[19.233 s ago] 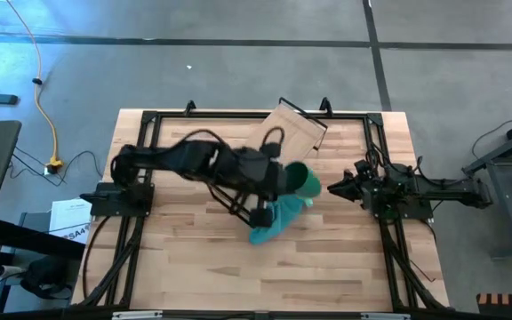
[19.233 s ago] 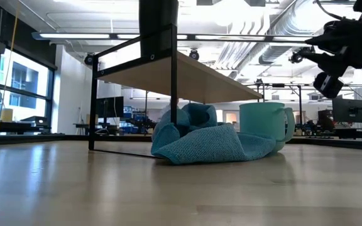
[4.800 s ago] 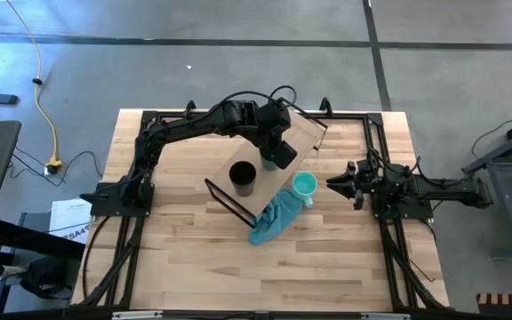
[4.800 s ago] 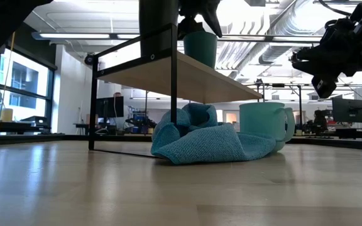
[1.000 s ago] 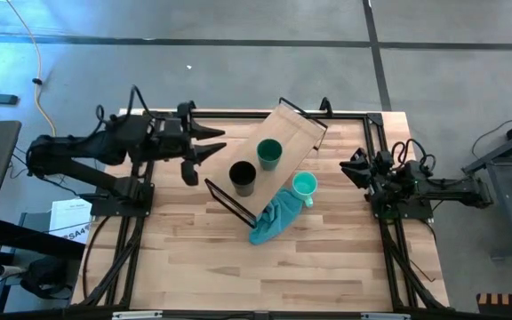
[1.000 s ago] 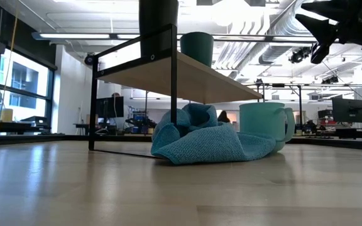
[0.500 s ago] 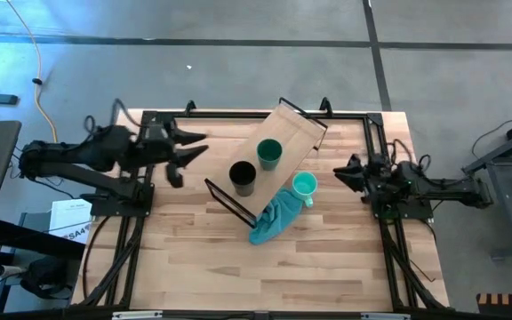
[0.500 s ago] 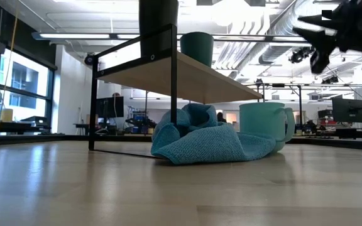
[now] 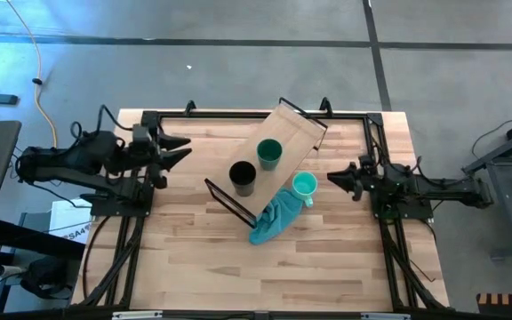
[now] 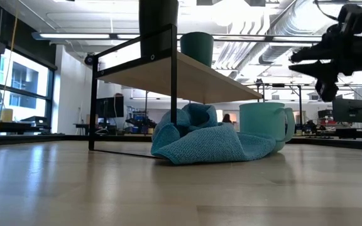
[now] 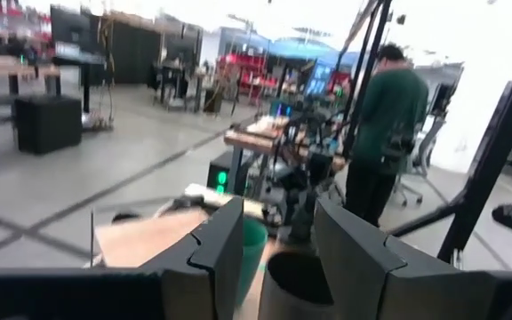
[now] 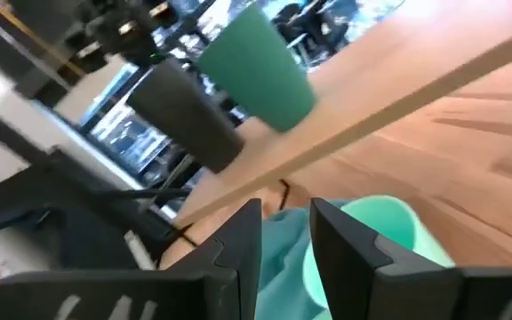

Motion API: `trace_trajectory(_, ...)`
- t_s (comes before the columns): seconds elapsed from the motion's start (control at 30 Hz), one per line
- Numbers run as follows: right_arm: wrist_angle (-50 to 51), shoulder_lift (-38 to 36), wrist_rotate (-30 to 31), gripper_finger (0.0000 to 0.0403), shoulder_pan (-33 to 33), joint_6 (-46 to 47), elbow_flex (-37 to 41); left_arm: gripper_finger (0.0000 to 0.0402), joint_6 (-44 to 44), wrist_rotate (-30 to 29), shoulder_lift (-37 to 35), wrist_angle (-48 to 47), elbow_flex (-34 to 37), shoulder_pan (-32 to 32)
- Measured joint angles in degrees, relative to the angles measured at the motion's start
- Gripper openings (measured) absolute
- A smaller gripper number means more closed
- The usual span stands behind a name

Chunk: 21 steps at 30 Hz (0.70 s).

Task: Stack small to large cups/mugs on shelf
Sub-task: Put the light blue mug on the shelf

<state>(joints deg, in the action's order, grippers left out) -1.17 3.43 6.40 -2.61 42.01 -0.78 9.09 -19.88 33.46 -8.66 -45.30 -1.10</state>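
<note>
Black cup [image 9: 243,177] and dark green cup [image 9: 269,153] are seated on the shelf [image 9: 296,129]. Mint mug [image 9: 304,186] is left on the table [image 9: 327,258], touching the teal cloth [image 9: 272,219]. Left gripper [image 9: 180,148] is parked open at the table's left edge.

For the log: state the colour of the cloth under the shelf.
Teal cloth, clearest in the low view.

A crumpled teal cloth [image 9: 273,219] lies on the wooden tabletop [image 9: 327,267].

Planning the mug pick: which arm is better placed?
Right, probably. Its pincer sits just beside the mug on the table; the left pincer is back at the far edge, beyond the shelf.
</note>
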Motion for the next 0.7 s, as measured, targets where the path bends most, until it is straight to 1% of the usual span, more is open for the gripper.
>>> trace_trajectory(0.1,2.07,1.13,3.06,0.0089,0.0,2.81,-0.97,0.0129,1.75,0.0,-0.01,-2.51,0.0,0.0)
trace_trajectory(0.23,11.59,3.15,8.12,0.0089,0.02,9.22,-4.18,0.0129,2.95,0.02,0.01,-3.54,0.0,0.0)
trace_trajectory(0.33,18.94,4.9,9.16,0.0089,0.0,14.78,-7.21,0.0129,2.98,0.02,0.01,-3.55,0.0,0.0)
trace_trajectory(0.43,22.39,7.1,9.85,0.0089,0.0,19.04,-9.97,0.0129,2.99,0.02,0.04,-3.55,0.0,0.0)
trace_trajectory(0.6,22.36,11.66,10.55,0.0089,0.0,18.77,-14.07,0.0129,3.4,0.88,-0.17,-6.09,0.0,0.0)
trace_trajectory(0.7,22.34,14.92,8.76,0.0089,0.0,17.04,-17.28,0.0129,4.72,1.08,-0.71,-9.0,0.0,0.0)
